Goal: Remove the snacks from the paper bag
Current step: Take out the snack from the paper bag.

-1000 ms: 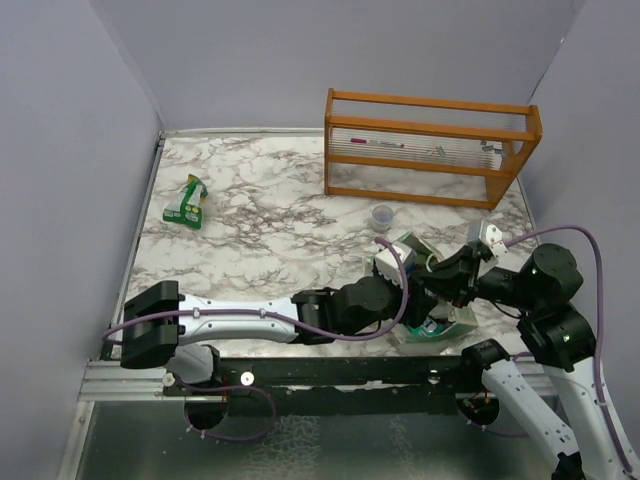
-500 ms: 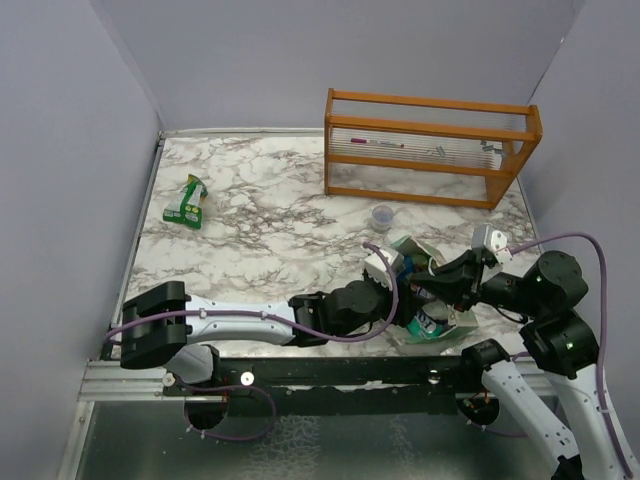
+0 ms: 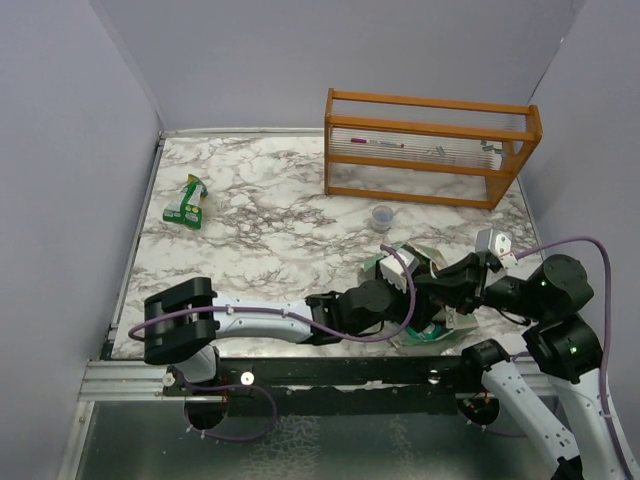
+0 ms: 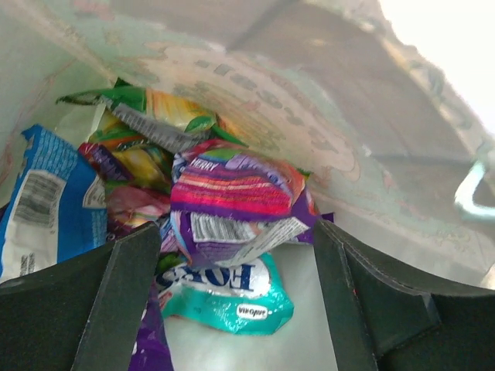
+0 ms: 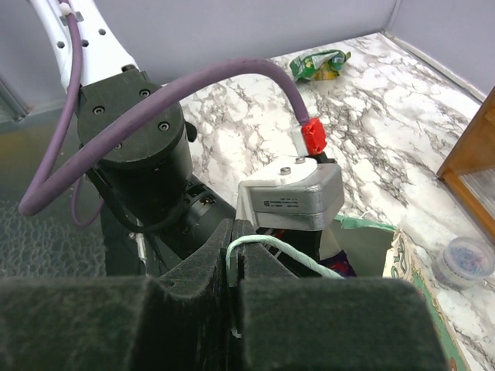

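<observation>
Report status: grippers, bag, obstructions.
Left gripper open inside bag, straddling purple packet. Right gripper shut on handle. One green packet out; nothing blocking.

High rear overview, two close wrist views, paper bag (image 4: 332,147) in all

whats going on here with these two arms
The right claw is shut on the bag's string handle, holding the bag. The left claw is open inside the bag, its fingers either side of a purple snack lying on top of the others. One green snack already lies out on the table.
</observation>
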Controlling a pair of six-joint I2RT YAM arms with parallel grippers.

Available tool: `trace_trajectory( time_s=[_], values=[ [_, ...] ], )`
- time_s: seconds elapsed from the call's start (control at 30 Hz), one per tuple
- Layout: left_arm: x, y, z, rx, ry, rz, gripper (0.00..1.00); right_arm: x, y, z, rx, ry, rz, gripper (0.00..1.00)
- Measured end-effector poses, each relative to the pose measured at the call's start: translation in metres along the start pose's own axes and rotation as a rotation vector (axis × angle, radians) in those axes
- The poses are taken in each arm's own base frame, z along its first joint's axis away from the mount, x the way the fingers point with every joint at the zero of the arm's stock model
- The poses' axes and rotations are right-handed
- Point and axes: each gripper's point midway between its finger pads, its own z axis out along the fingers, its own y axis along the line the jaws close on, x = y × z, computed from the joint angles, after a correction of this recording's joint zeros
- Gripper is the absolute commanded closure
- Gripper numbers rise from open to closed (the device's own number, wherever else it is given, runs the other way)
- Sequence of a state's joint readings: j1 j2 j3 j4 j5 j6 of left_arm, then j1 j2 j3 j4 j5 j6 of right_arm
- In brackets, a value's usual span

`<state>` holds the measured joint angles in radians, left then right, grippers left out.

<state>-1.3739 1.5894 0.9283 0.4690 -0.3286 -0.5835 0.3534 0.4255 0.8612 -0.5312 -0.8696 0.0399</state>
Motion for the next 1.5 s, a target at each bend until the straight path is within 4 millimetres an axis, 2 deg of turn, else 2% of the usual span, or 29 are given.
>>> trace_trajectory(
  time_s=[0.1, 0.2, 0.33, 0.47, 0.63, 0.67, 0.77, 0.87, 0.97, 1.27, 1.5],
  values=[
    [-0.006, -0.006, 0.007, 0.007, -0.013, 0.002, 0.16, 0.0, 0.001, 0.0, -0.004, -0.001, -0.001, 0.98],
    [-0.014, -0.013, 0.015, 0.016, -0.028, 0.0, 0.24, 0.0, 0.002, -0.001, -0.006, -0.003, -0.004, 0.98],
    [-0.017, -0.015, 0.025, 0.011, -0.031, 0.001, 0.45, 0.001, 0.003, -0.001, -0.006, -0.004, -0.005, 0.98],
    [-0.014, -0.007, 0.027, -0.011, -0.017, -0.001, 0.58, 0.004, 0.003, -0.002, -0.006, -0.002, -0.003, 0.98],
    [-0.014, -0.006, 0.027, -0.015, -0.017, -0.015, 0.96, 0.005, 0.002, -0.001, -0.004, 0.0, 0.0, 0.98],
    [-0.014, -0.006, 0.026, -0.016, -0.016, -0.015, 1.0, 0.006, 0.002, -0.001, -0.004, 0.001, 0.001, 0.98],
    [-0.014, -0.004, 0.022, -0.023, -0.004, -0.013, 1.0, 0.007, 0.002, -0.001, -0.004, 0.002, 0.002, 0.98],
    [-0.017, -0.002, 0.009, -0.029, 0.004, -0.018, 1.0, 0.007, 0.001, -0.001, 0.0, 0.003, 0.003, 0.98],
    [-0.034, -0.003, -0.011, -0.023, -0.016, -0.038, 1.0, 0.008, 0.0, -0.001, 0.004, 0.003, 0.004, 0.98],
    [-0.12, -0.027, -0.082, 0.063, -0.16, -0.091, 1.0, 0.008, -0.001, -0.001, 0.012, 0.003, 0.004, 0.98],
    [-0.171, -0.031, -0.139, 0.078, -0.225, -0.059, 1.0, 0.008, -0.002, -0.001, 0.017, 0.003, 0.004, 0.98]
  ],
)
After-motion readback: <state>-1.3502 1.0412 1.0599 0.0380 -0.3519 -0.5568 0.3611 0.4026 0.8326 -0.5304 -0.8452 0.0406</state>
